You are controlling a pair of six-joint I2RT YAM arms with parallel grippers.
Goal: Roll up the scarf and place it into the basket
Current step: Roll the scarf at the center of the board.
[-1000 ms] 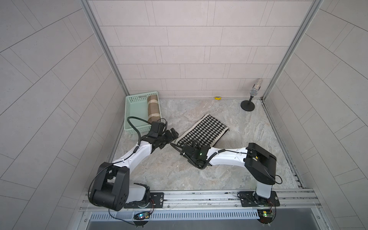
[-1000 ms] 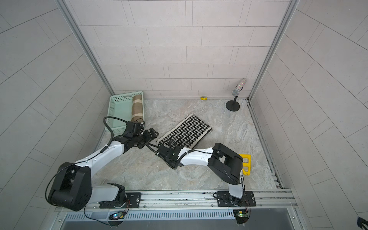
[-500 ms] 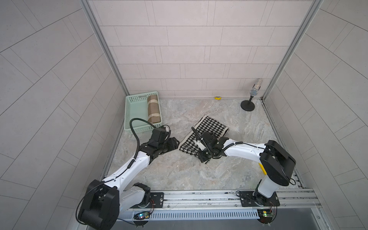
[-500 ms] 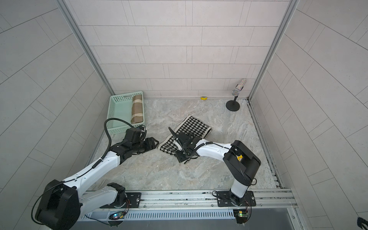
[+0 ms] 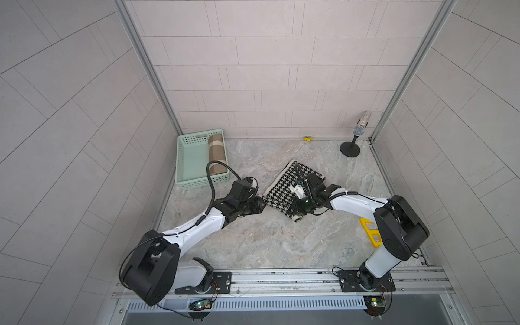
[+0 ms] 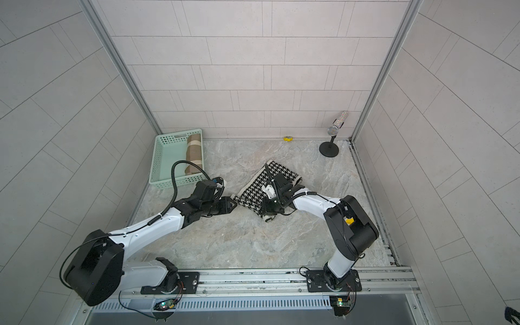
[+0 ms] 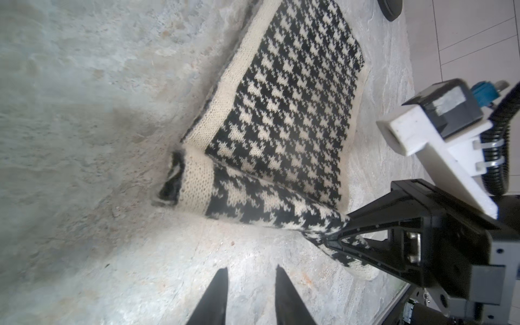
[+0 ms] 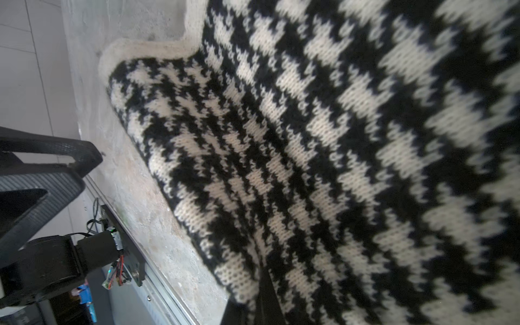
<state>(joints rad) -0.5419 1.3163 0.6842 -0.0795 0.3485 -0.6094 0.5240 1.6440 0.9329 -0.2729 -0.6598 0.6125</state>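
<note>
The scarf point(image 5: 281, 191) point(image 6: 254, 192) is black-and-white houndstooth knit and lies on the stone floor, its near end curled over into a loose roll point(image 7: 253, 202). My right gripper point(image 5: 297, 212) point(image 6: 266, 212) is shut on that curled edge; the knit fills the right wrist view around the pinching gripper point(image 8: 266, 271). My left gripper point(image 5: 263, 206) point(image 6: 233, 204) hovers by the scarf's left near corner. Its gripper point(image 7: 251, 270) stands narrowly open with bare floor between the tips. The mint-green basket point(image 5: 191, 183) point(image 6: 166, 183) sits at the back left.
A brown-and-beige rolled scarf point(image 5: 217, 153) lies inside the basket along its right side. A microphone on a round stand point(image 5: 350, 147) is at the back right corner. A yellow flat piece point(image 5: 371, 233) lies by the right arm's base. The arms' rail point(image 5: 281, 277) runs along the front.
My right gripper has carried the scarf's near edge back over the cloth, curling it. My left gripper has moved right to the scarf's corner and its jaws have narrowed.
</note>
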